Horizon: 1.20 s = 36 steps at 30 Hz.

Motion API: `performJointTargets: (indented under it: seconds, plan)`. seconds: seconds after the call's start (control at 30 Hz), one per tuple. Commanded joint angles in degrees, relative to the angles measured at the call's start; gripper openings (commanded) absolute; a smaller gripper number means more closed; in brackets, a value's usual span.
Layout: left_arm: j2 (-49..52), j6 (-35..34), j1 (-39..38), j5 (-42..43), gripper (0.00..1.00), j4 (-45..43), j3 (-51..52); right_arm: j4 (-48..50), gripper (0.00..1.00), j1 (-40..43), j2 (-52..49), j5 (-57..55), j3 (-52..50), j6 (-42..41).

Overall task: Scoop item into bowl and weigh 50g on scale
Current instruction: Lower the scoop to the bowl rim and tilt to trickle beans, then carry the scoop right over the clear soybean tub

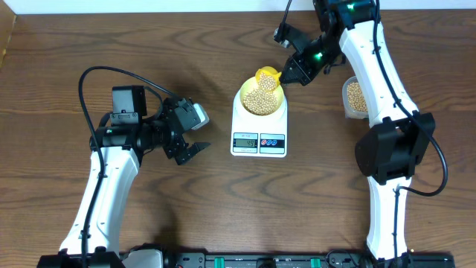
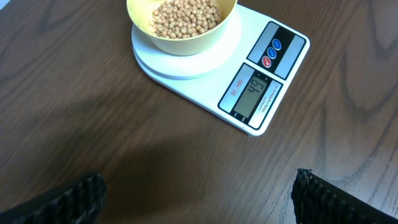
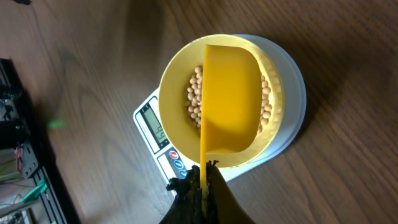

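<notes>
The task is at its fine-dosing step. The white rectangular digital kitchen scale [image 1: 259,138] sits mid-tabletop with the small round pale yellow bowl [image 2: 163,41] on its platform. The bowl holds a good heap of small round tan-beige beans [image 2: 186,15]. In the left wrist view the grey LCD display [image 2: 254,93] shows what looks like 49, so by my reading the load is just short of the 50 g target.

The right end effector [image 3: 200,185] is clamped narrow on the thin handle of the bright yellow plastic scoop [image 3: 230,93]. It holds the scoop tipped over the bowl, mouth toward the far rim. No beans show on the scoop face turned to the right wrist camera, but the overhead view shows it still holds beans. I cannot tell whether the scoop touches the bowl or the heap.

The left end effector [image 1: 190,151] hangs over the brown wooden tabletop [image 1: 149,59] to the left of the scale. Its fingers are spread wide and it holds nothing.

More beans lie in the clear plastic tub [image 1: 355,97], which stands well to the right of the scale.

The next move probably calls for lifting the scoop clear, so that any contact cannot skew the number. Then let only a few beans from the scoop trickle in singly while watching the display. A full scoop would likely overshoot.
</notes>
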<state>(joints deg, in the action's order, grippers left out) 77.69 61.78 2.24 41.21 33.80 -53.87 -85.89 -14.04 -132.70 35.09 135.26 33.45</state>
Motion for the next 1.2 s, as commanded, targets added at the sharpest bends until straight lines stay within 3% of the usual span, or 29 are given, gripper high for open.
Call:
performJointTargets:
  seconds: [0.0, 0.23, 0.7, 1.17]
  plan:
    - [0.22, 0.55, 0.22, -0.11, 0.98, -0.04, -0.35, -0.24, 0.01, 0.09, 1.79, 0.37, 1.53, -0.63]
    - [0.22, 0.55, 0.22, -0.13, 0.98, -0.04, -0.35, -0.28, 0.01, 0.2, 1.79, 1.55, 1.53, -1.7]
    - [0.22, 0.55, 0.22, -0.11, 0.97, -0.04, -0.35, -2.99, 0.01, 8.5, 1.79, 17.2, 1.53, -1.66]
    - [0.22, 0.55, 0.22, -0.13, 0.98, -0.04, -0.35, -3.26, 0.01, 11.21, 1.79, 21.0, 1.53, -1.64]
